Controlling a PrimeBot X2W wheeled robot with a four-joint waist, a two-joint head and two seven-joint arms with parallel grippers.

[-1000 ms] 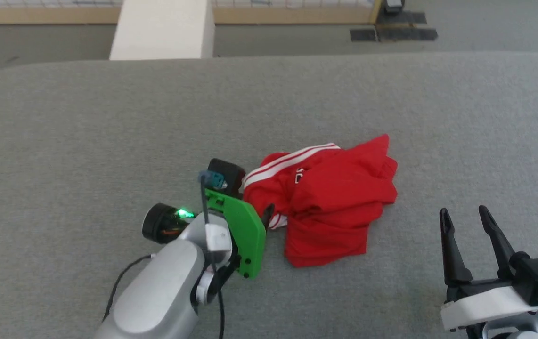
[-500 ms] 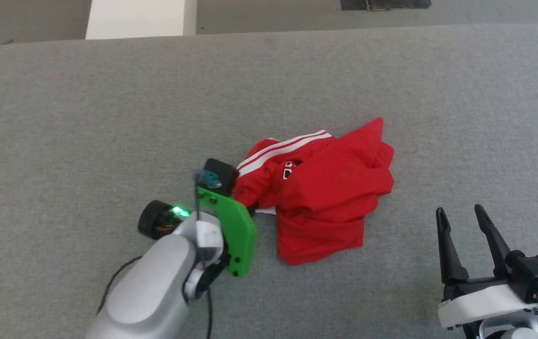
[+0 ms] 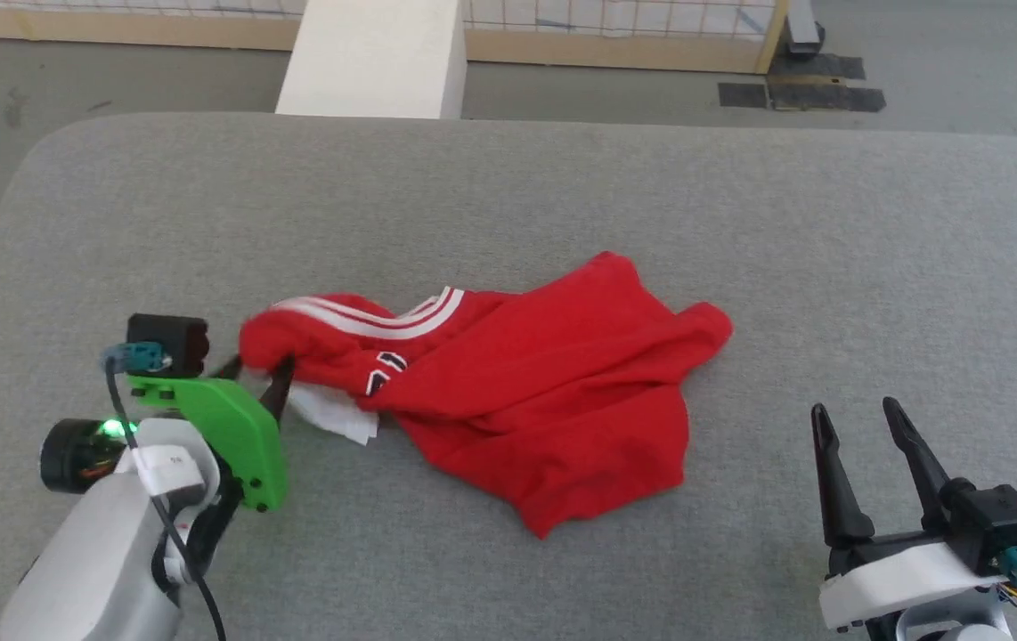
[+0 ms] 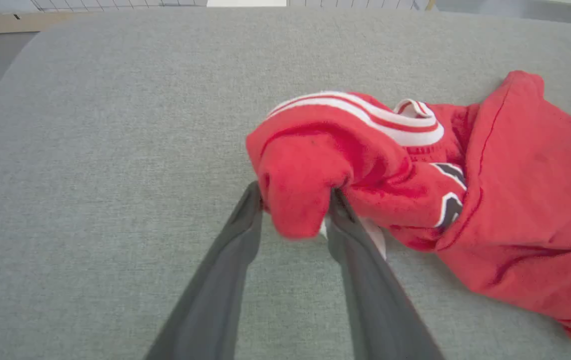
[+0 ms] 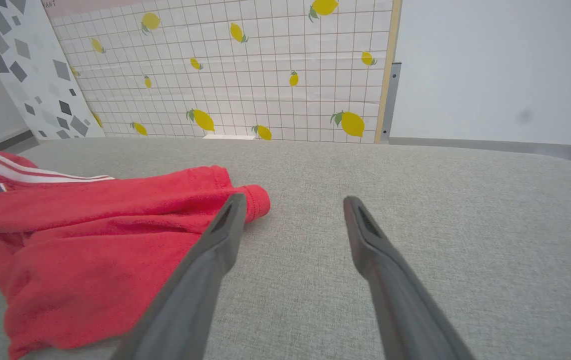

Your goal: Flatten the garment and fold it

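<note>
Grey cloth-covered desk [image 3: 508, 196]: the garment [image 3: 544, 392] lies crumpled mid-desk, plain red mostly up. Step in hand, by judgement: spreading, early. To do it well, the left pincer [image 3: 259, 367], opening around a red bunch at the garment's left end, should grip it again and draw outward low and slow while the right pincer [image 3: 856, 408], jaws apart and touching nothing, pins the opposite edge. Left forearm [image 3: 90, 561] sits low, fingers [image 4: 225, 270] nearly level with the cloth. Striped trim [image 3: 366, 316] and a white sleeve patch [image 3: 335, 418] show beside the fingers.
</note>
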